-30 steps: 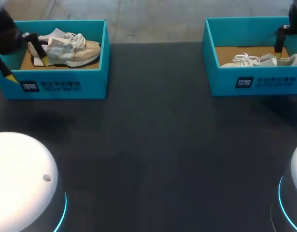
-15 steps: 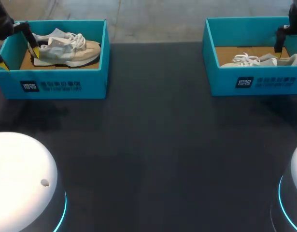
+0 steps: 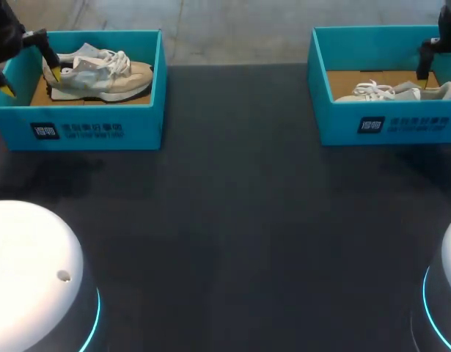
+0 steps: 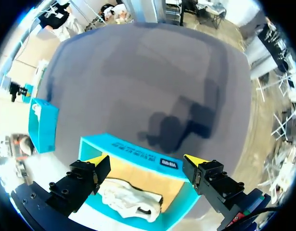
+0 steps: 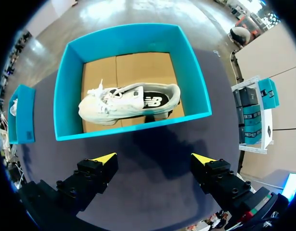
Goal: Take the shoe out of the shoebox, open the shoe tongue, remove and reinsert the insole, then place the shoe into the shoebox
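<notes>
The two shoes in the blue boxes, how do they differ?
The left shoe is beige with pale blue-grey panels; the right shoe is whitish grey with a dark side mark. The left shoe's toe points right, the right shoe's points left, so the toes face each other across the table. Both are laced trainers, lying in open blue boxes: the left shoebox and the right shoebox.

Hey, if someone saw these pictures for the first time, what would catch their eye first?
Two bright teal boxes stand out on the dark table: the left shoebox at its far left holds a beige sneaker, and the right shoebox at its far right holds a pale sneaker. The left gripper and right gripper, yellow-tipped and open, each hang by their own box.
</notes>
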You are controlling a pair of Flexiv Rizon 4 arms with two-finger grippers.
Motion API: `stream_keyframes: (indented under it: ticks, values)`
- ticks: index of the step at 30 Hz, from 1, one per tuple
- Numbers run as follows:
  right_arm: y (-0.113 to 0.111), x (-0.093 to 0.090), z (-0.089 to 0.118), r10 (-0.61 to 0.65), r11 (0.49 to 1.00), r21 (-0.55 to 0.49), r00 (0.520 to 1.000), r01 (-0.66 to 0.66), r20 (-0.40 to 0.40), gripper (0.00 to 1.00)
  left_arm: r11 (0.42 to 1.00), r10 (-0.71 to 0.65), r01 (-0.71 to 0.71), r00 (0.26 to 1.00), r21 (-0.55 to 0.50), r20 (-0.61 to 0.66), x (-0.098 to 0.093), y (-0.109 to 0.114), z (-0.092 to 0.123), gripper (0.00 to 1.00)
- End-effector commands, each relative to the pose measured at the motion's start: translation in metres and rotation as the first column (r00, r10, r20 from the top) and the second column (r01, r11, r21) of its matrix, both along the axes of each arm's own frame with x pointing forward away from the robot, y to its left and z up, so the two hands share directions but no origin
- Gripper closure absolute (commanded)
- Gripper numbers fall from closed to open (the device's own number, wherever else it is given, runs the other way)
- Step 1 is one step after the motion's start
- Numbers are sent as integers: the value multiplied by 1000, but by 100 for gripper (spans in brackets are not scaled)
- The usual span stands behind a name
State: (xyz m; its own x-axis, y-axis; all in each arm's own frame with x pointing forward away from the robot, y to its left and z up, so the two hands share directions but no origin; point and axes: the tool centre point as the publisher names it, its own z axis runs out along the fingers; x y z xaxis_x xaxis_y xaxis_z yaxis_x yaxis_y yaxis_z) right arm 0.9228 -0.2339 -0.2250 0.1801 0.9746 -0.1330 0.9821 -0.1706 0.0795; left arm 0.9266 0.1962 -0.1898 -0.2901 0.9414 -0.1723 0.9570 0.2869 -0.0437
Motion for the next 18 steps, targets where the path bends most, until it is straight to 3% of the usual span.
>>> stream_keyframes:
  ticks: [1, 18]
  values:
    - [0, -1, 0, 0, 1000, 0, 1000, 0, 1, 0, 999, -39, 38, 999, -25, -29, 20, 9, -8, 0]
    - [0, -1, 0, 0, 1000, 0, 1000, 0, 1, 0, 999, -26, 26, 1000, 27, -6, 119, 32, -15, 0]
